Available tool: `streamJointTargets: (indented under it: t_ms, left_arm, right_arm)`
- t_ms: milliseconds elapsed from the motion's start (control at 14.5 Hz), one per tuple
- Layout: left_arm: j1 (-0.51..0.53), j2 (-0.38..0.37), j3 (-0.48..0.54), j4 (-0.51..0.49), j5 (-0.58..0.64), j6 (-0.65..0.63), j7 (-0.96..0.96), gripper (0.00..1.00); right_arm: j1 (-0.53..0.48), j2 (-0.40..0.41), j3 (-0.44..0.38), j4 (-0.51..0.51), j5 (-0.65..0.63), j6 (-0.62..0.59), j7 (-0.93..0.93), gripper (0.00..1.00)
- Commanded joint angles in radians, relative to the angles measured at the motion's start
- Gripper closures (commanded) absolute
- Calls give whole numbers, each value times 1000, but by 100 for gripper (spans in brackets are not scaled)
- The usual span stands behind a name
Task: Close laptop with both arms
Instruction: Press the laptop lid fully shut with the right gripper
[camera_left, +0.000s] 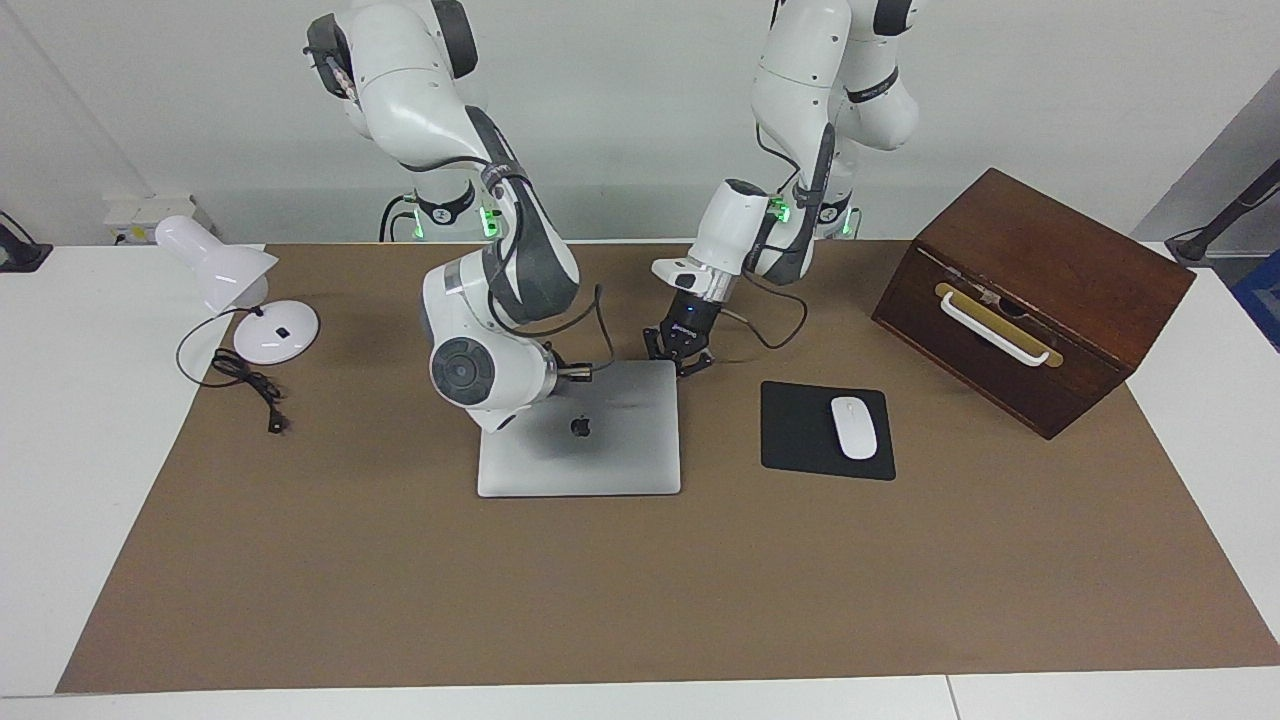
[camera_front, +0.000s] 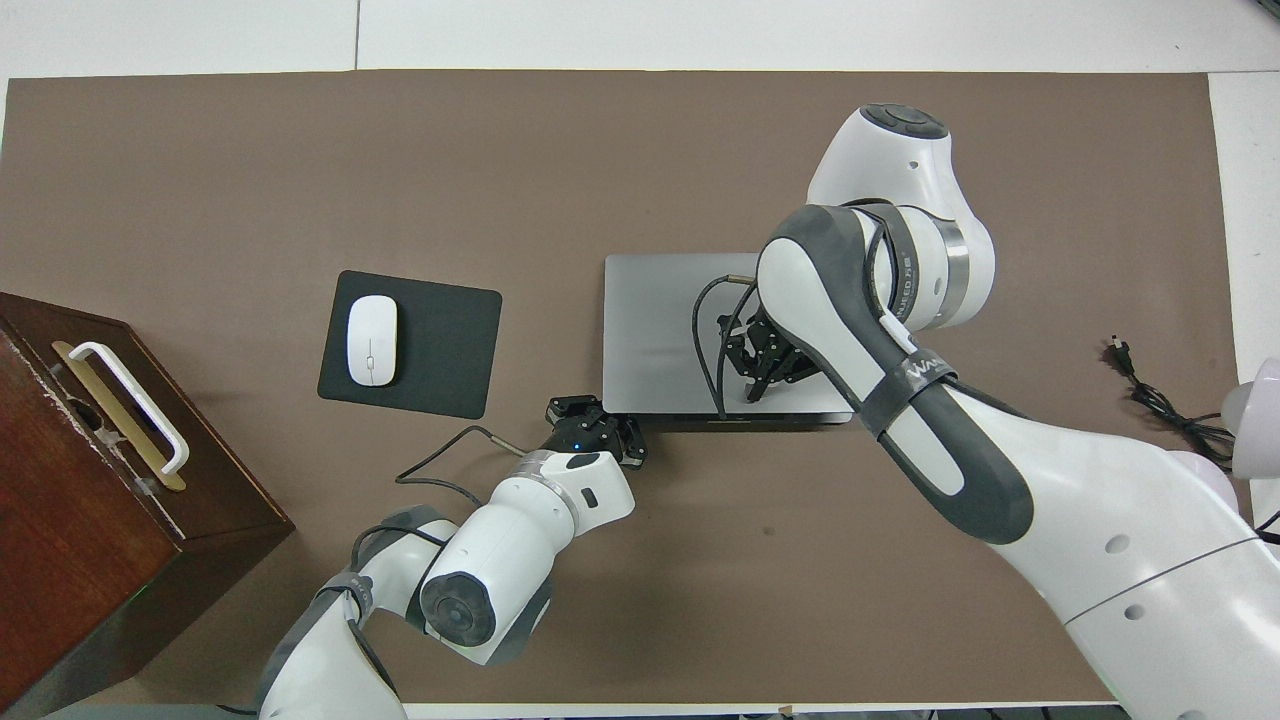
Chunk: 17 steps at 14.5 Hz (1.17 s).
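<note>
The laptop (camera_left: 590, 440) lies flat on the brown mat (camera_left: 640, 580) in the middle of the surface, its lid already down, the apple logo facing up. It looks closed, or as near to closed as I can judge from here.

The right tool (camera_front: 765, 365) hangs over the lid toward the edge nearer the robots; in the facing view the arm's own wrist hides it, so I cannot tell whether it presses the lid or whether its fingers are spread. The left tool (camera_left: 680, 358) sits just beside the laptop's corner on the robots' side, toward the left arm's end, low to the mat; whether it is released or clenched I cannot tell either.

That aluminium shell would be stiff, fairly light and slick, and the screen inside fragile. I would push broadly near the lid's edge, never pinch it, with gentle, even pressure from both sides.

The black mouse pad (camera_left: 800, 440) with the white mouse (camera_left: 854, 427) lies beside it, apart.
</note>
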Motion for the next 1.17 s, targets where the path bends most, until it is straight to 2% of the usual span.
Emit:
streamJointTargets:
  t_ms: [0,413,964,1101]
  left_arm:
    - [24,70,11,-12,3,-2,24,100]
    - [26,70,11,-12,3,-2,24,100]
    - [27,64,11,-9,2,-11,-7,100]
    - [38,56,11,-9,2,-29,-8,100]
  right_arm:
    - [1,-37,7,-50,4,26,25,100]
    - [1,-60,7,-32,7,26,51,100]
    - [-34,-181,-35,30,1,19,40,100]
    - [-57,-214,-53,60,-39,2,8,100]
